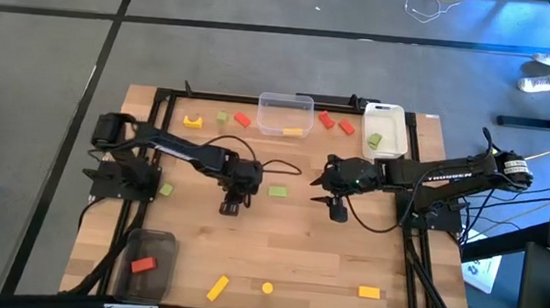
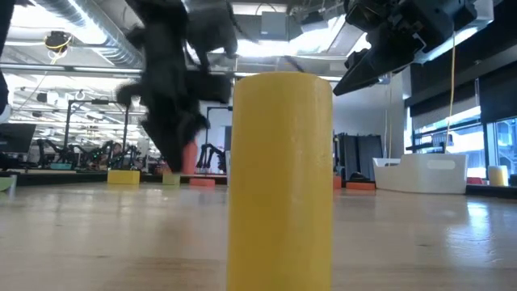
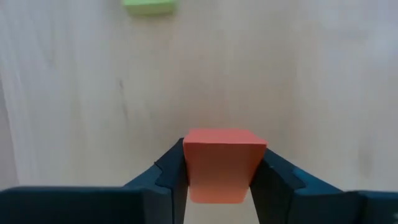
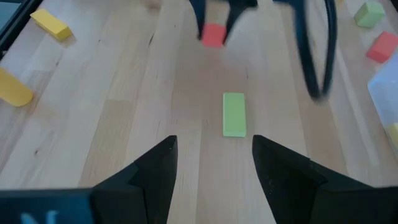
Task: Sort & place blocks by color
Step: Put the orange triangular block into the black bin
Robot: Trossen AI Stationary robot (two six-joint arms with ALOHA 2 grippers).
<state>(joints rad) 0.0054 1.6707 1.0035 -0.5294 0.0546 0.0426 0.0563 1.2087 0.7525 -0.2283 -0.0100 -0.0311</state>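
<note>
Grip check: left gripper (image 3: pixel 217 180) is clamped on a red cube (image 3: pixel 222 163), raised above mid-table; we judge the step is carrying it to the dark bin (image 1: pixel 156 261) at the near-left corner, where a red block (image 1: pixel 142 263) already lies, so we should keep the squeeze and release only once over the bin. Right gripper (image 4: pixel 214 165) hangs over mid-table with fingers apart, pointed at a green bar (image 4: pixel 234 114). Yellow blocks (image 1: pixel 217 287) near the front edge lie close to the route, so we would carry high.

Overhead, table-level and two wrist cameras share the table (image 1: pixel 277 248).
</note>
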